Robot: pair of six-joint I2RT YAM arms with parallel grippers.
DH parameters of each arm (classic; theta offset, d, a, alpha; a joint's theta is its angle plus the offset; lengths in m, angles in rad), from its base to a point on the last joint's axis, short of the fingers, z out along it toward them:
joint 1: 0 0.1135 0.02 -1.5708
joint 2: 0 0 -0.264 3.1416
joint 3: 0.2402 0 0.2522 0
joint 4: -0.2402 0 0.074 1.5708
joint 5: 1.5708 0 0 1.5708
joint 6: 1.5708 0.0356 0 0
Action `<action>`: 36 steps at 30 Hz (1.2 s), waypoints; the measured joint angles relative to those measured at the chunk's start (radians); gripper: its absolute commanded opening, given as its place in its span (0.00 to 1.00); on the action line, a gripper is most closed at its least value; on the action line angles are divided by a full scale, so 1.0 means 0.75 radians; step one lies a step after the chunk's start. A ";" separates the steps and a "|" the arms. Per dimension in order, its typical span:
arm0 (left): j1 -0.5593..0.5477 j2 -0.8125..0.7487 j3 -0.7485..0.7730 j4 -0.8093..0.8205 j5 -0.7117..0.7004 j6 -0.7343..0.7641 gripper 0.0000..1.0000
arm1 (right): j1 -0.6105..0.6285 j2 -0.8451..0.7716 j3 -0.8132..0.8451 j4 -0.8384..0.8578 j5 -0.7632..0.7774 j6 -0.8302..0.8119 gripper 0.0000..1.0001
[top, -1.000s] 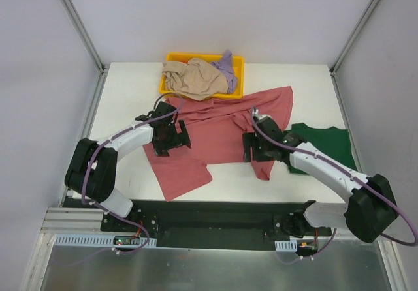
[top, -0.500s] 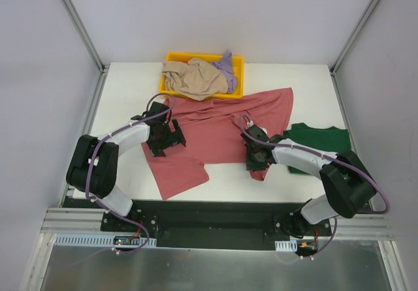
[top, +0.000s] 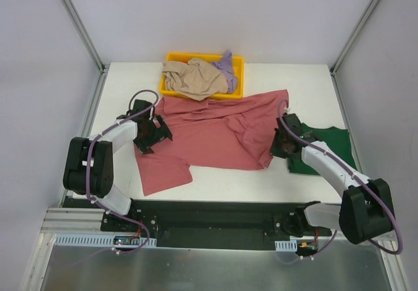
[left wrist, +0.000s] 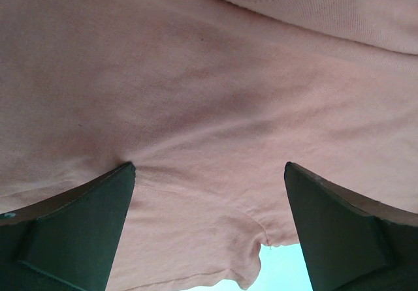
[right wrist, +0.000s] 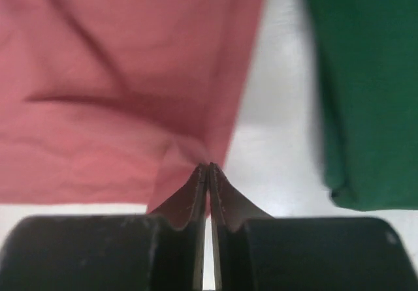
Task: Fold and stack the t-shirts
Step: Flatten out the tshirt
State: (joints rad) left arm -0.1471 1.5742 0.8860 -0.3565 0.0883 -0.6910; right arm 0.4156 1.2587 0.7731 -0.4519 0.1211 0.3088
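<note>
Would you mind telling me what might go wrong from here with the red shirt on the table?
1. The right tool is shut on only a thin bit at the edge of the rose-red t-shirt, so a pull may slip it free.
2. The left tool stands open over the cloth, so that side could slide or bunch.
3. The right tool sits close beside the folded green t-shirt and might drag it out of shape.
</note>
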 measured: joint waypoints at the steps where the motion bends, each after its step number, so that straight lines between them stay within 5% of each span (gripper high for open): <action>1: 0.007 0.000 0.002 -0.001 -0.003 0.004 0.99 | -0.058 -0.017 -0.014 -0.004 -0.015 -0.017 0.23; 3: 0.006 0.001 0.006 -0.002 -0.015 0.015 0.99 | -0.148 -0.024 -0.026 -0.034 -0.033 -0.054 0.30; 6: 0.006 0.001 0.012 -0.009 -0.025 0.040 0.99 | -0.182 -0.025 -0.027 -0.083 -0.032 -0.098 0.65; 15: 0.007 -0.037 0.013 -0.053 -0.025 0.071 0.99 | -0.162 -0.270 -0.035 -0.166 -0.067 -0.262 0.96; 24: 0.007 -0.509 -0.081 -0.223 -0.068 0.019 0.99 | -0.108 -0.367 -0.132 -0.065 -0.219 -0.288 0.96; 30: 0.015 -0.687 -0.269 -0.553 -0.215 -0.229 0.99 | -0.153 -0.319 -0.134 -0.013 -0.256 -0.278 0.96; 36: 0.015 -0.806 -0.451 -0.766 -0.225 -0.453 0.87 | -0.190 -0.251 -0.134 0.005 -0.324 -0.289 0.96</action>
State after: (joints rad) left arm -0.1360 0.9699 0.5476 -0.9310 -0.0803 -1.0306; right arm 0.2729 1.0706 0.6727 -0.4480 -0.1219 0.0917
